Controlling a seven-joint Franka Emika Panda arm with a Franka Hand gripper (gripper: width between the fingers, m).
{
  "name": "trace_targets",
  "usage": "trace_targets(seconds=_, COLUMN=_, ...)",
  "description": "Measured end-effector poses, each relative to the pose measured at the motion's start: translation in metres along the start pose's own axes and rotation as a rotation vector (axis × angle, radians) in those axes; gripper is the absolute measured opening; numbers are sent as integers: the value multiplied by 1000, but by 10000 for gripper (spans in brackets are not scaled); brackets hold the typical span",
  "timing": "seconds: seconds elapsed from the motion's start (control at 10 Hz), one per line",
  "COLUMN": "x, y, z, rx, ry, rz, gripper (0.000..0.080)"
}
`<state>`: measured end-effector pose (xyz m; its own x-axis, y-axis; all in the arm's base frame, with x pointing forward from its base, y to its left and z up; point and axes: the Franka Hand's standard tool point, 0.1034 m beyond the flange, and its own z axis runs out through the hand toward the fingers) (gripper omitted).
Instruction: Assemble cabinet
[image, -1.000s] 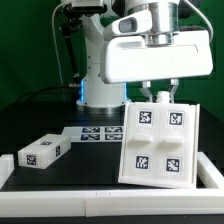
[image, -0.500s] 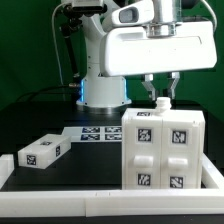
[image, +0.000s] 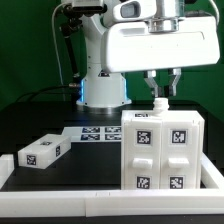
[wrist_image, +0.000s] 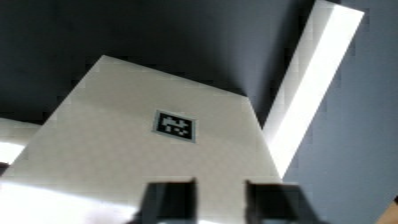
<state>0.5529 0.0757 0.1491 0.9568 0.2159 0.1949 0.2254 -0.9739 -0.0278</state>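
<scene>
cabinet (image: 165, 150) upright below fingers (image: 153, 83)

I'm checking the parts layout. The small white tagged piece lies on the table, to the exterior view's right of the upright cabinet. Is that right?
Not quite: the side is wrong. The small white tagged piece lies on the table to the exterior view's left of the upright cabinet. The exterior view shows this.
</scene>
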Motion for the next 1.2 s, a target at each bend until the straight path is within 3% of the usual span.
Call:
trace_targets(seconds=0.2, x=-1, y=0, z=1, rx=0, ry=-2, rz=0, gripper=413)
trace_targets(seconds=0.3, x=-11, y=3, z=6, rx=-5, ry=3, rz=22, gripper=413)
trace_targets(seconds=0.4, x=-30, y=13, z=9, rx=-17, ry=8, rz=51, gripper=596)
trace_targets(seconds=0.5, x=-49, y=26, z=9, rx=-26, ry=-18, rz=74, gripper=730)
trace_targets(seconds=0.6, x=-65, y=41, z=12, rx=-36, ry=-28, rz=84, gripper=730)
trace_targets(seconds=0.7, x=-80, y=59, z=17, rx=-46, ry=-42, rz=88, gripper=785)
trace_targets(seconds=0.9, x=-102, y=106, z=24, rx=-59, ry=-55, rz=20, gripper=796)
trace_targets(seconds=1.0, x=-106, y=117, z=25, rx=-57, ry=-57, rz=36, gripper=797)
trace_targets(seconds=1.2, x=-102, y=105, z=26, rx=-51, ry=-56, rz=20, gripper=797)
